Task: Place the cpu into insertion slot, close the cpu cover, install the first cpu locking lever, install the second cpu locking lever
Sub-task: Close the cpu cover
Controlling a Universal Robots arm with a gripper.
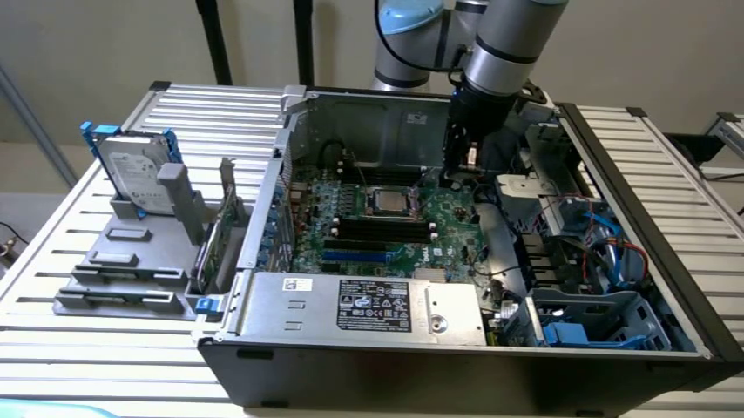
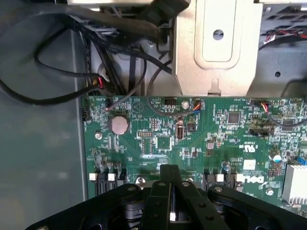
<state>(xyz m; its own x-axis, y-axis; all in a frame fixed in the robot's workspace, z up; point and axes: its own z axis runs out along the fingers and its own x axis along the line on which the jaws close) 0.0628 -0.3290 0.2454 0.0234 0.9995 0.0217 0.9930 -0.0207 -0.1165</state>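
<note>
An open computer case holds a green motherboard (image 1: pixel 448 218). Near its middle sits the insertion slot (image 1: pixel 388 202). The pale square face of the cpu (image 1: pixel 388 201) shows inside it, ringed by the silvery frame of the cpu cover (image 1: pixel 369 193). How the locking levers stand I cannot tell. My black gripper (image 1: pixel 451 178) hangs low inside the case, beside the slot toward the exterior view's right and back, apart from it. In the wrist view my gripper (image 2: pixel 171 191) is shut with its fingers pressed together, nothing between them, above the green motherboard (image 2: pixel 192 139).
Long black memory slots (image 1: pixel 378 231) lie in front of the socket. A grey power supply (image 1: pixel 361 305) fills the case front. Cables (image 1: pixel 605 252) and a drive cage (image 1: pixel 593 318) crowd the right. A hard drive (image 1: pixel 134 170) stands outside at left. A metal bracket (image 2: pixel 218 48) and black cables (image 2: pixel 110 72) lie beyond the board.
</note>
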